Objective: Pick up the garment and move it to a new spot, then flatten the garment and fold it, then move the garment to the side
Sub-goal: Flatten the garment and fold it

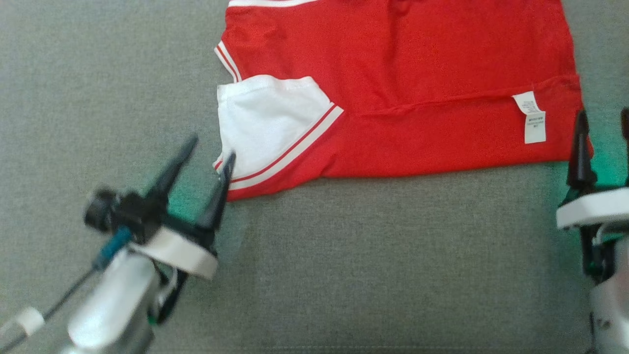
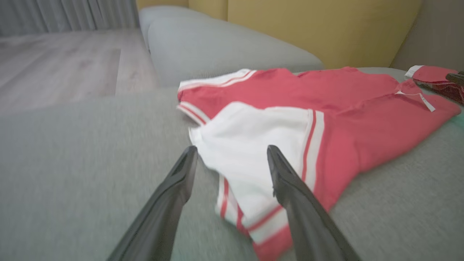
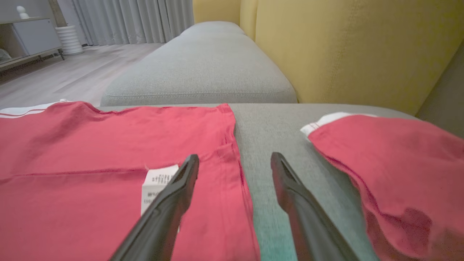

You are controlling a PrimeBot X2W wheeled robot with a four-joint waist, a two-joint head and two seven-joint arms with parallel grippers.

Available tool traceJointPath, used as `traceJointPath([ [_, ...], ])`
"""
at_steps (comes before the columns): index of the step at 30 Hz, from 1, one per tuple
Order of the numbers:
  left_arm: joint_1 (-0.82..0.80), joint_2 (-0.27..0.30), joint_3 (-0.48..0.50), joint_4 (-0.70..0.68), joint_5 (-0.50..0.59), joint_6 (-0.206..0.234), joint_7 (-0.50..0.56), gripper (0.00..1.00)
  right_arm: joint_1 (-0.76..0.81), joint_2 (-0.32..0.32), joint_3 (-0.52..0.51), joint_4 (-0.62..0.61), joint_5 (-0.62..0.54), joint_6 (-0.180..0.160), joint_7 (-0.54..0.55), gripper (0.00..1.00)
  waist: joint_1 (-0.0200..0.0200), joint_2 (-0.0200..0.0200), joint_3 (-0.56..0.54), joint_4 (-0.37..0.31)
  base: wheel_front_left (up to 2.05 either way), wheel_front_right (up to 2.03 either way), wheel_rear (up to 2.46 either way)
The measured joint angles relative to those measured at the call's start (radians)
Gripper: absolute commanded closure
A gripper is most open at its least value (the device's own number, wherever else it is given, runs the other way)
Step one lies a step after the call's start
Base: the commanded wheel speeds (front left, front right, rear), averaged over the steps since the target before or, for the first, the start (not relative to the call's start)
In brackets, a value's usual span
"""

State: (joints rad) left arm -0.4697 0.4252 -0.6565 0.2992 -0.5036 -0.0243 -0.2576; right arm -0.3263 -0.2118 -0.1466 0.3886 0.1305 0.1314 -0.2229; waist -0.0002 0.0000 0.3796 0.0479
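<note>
The garment is a red shirt lying flat and folded on the grey sofa seat, with a white sleeve turned over its left part and a white label near its right edge. My left gripper stands open at the sleeve's lower left corner, its right finger over the sleeve's edge. In the left wrist view the sleeve lies between and beyond the open left gripper. My right gripper is open at the garment's right edge. In the right wrist view the right gripper straddles that edge, one finger beside the label.
A second red piece of cloth lies on the seat to the right of the garment. A yellow backrest rises behind the seat. Another grey cushion adjoins the seat on the far side, with wooden floor beyond.
</note>
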Motion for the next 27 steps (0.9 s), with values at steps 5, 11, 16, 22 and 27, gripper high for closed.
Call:
traceJointPath([
  [5,0.131,-0.061,0.013,0.013,-0.09,0.034,0.003,0.0,0.033,0.048,-0.018,0.028,0.0,0.0,-0.016,0.0,0.0,0.0,-0.023,-0.009,0.0,0.0,0.0],
  [11,0.151,-0.093,0.033,0.051,-0.154,0.061,0.047,0.0,0.033,0.07,-0.022,0.05,0.0,0.0,-0.025,0.0,0.0001,0.0,-0.018,-0.02,0.0,0.0,0.0],
  [16,0.134,-0.097,0.049,0.089,-0.194,0.057,0.083,0.0,0.029,0.073,-0.018,0.067,0.0,0.0,-0.028,0.0,0.0001,0.0,-0.009,-0.033,0.0,0.0,0.0],
  [22,0.1,-0.104,0.039,0.108,-0.234,-0.021,0.134,0.79,0.026,0.073,-0.013,0.099,0.001,0.0,-0.028,0.0,0.0002,0.0,-0.018,-0.043,0.0,0.0,0.0],
  [27,0.105,-0.102,0.012,0.104,-0.235,-0.046,0.142,1.0,0.01,0.073,-0.015,0.169,0.024,0.0,-0.028,0.0,0.0002,0.0,-0.038,-0.035,0.0,0.0,0.0],
])
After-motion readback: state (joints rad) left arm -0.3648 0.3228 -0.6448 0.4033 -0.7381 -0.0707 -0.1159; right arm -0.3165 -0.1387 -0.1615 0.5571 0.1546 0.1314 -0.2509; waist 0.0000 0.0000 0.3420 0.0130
